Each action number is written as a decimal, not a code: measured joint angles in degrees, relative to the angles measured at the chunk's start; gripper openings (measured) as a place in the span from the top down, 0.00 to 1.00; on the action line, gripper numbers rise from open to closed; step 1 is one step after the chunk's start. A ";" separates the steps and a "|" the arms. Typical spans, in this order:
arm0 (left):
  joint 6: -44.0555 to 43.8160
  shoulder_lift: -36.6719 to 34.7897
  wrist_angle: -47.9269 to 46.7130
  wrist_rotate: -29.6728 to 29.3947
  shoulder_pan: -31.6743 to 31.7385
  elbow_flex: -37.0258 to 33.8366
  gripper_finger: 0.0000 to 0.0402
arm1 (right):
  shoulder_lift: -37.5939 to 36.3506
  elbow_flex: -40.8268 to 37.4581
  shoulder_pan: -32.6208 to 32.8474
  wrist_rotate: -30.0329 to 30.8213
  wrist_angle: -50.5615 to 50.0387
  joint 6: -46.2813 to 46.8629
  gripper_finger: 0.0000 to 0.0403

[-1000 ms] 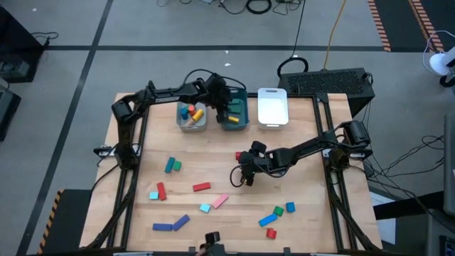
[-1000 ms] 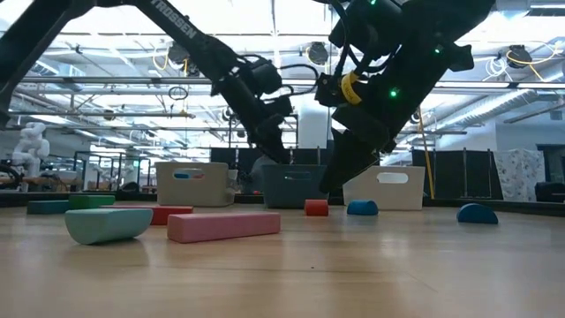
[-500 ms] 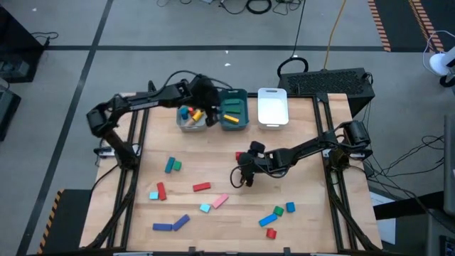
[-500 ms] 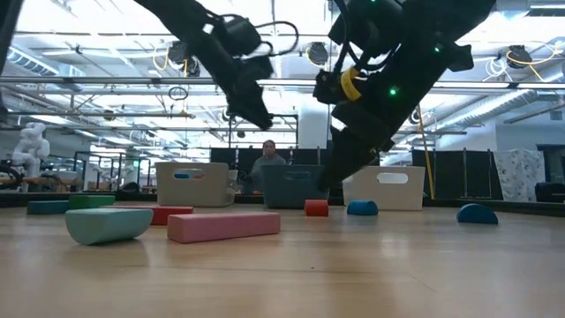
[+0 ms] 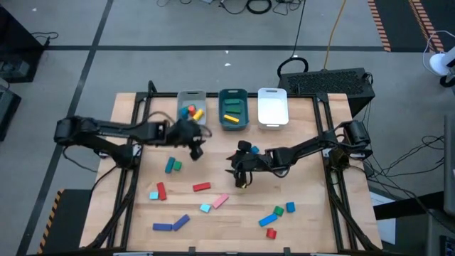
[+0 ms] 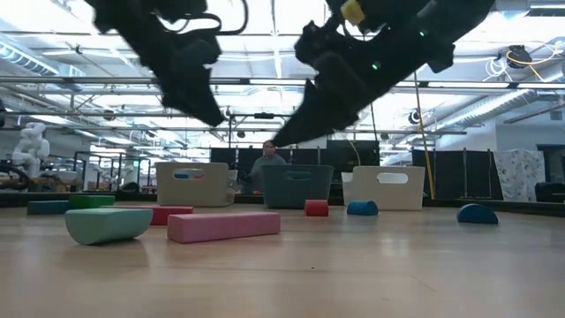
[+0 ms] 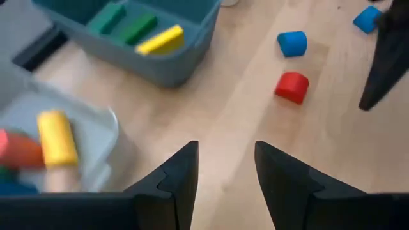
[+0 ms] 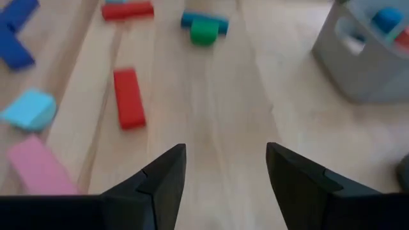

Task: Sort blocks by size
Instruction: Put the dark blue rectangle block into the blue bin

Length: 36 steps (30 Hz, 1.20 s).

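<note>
Both claws hung open and empty over mid-desk, left claw (image 5: 193, 139) near the grey tray (image 5: 180, 107), right claw (image 5: 237, 171) beside it.

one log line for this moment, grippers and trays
left gripper: open, empty, near grey tray | right gripper: open, empty, mid-table | white tray: empty

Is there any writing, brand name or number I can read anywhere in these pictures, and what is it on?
None can be read.
The left arm in the low view is motion-blurred, so no lettering shows on it.
The blocks, the grey tray, the teal tray and the white tray carry no visible labels.
The hall behind the table shows no sign large enough to read.
</note>
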 joint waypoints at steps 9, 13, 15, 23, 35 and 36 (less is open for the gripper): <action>-25.30 1.21 0.44 -14.03 -15.43 -6.57 0.62 | 0.00 0.00 -2.95 0.02 4.30 -1.08 0.50; -33.66 3.38 -0.26 -16.09 -19.39 -7.25 0.62 | 0.00 0.00 -3.82 0.02 4.28 -1.10 0.50; -36.53 4.44 -0.38 -16.45 -20.84 -7.25 0.62 | 0.00 0.00 -4.08 0.04 4.28 -1.15 0.50; -52.34 6.00 -11.77 -16.15 -23.85 -7.25 0.62 | 0.00 0.00 -4.56 0.07 4.17 -2.46 0.50; -58.49 6.00 -16.83 -14.09 -23.03 -7.25 0.62 | 0.00 0.00 -5.53 0.25 4.28 -7.55 0.50; -58.79 6.00 -17.02 -13.52 -23.04 -7.25 0.62 | 0.00 0.00 -5.85 0.25 4.27 -7.67 0.50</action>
